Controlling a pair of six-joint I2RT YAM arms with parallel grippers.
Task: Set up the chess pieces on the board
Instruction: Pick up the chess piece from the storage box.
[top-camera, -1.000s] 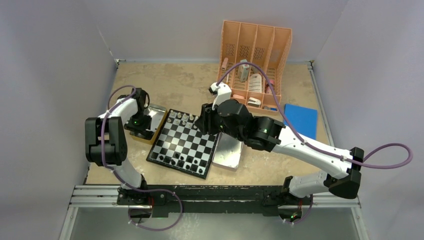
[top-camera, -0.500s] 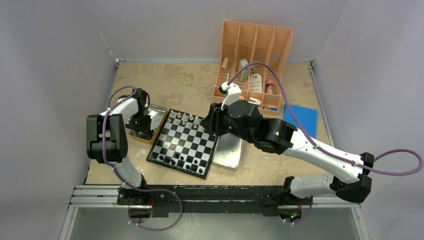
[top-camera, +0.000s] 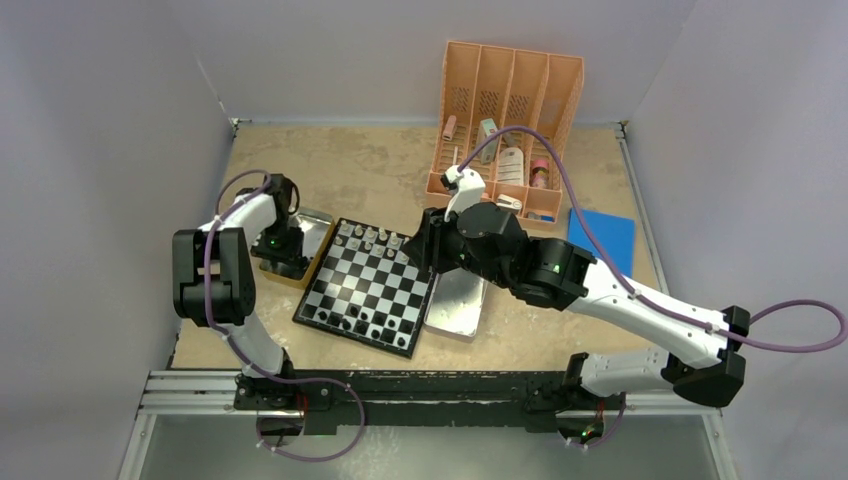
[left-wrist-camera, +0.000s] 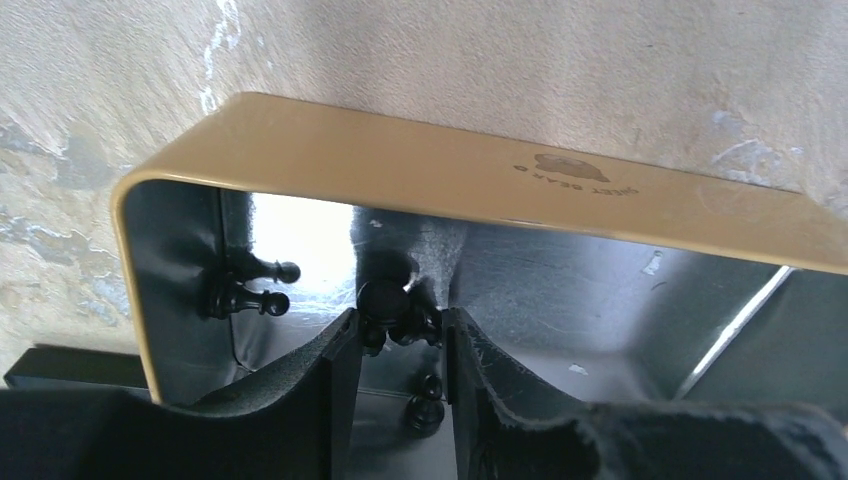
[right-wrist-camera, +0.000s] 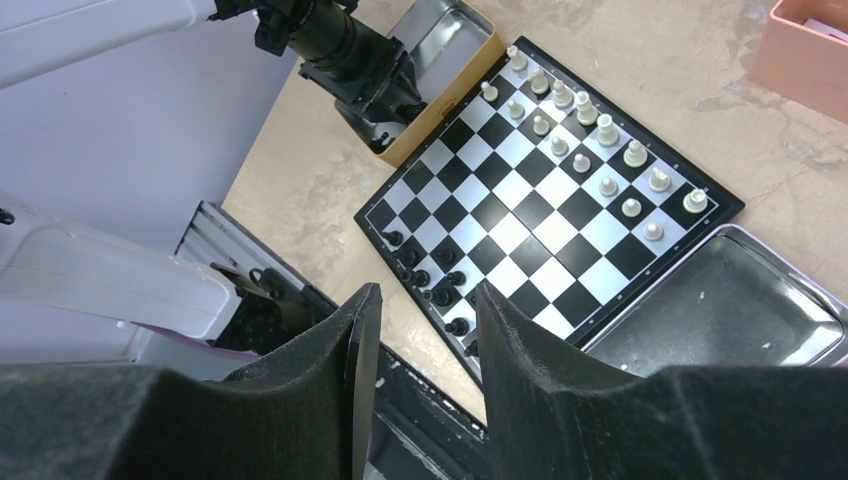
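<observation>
left gripper: sits low in gold-rimmed tin, brackets one black piece; cannot tell whether pinched or merely flanked. right gripper: hangs spread and empty above far right corner of board. on board: white pieces along two far rows, black pieces clustered at near edge. against right side: silver tray.

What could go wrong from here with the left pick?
The black piece sits at the very tip of the left end effector; it may slip.
Lifting could knock the loose pawn nearby in the tin.
The right end effector hovers above the board, so the arms might clash there.
</observation>
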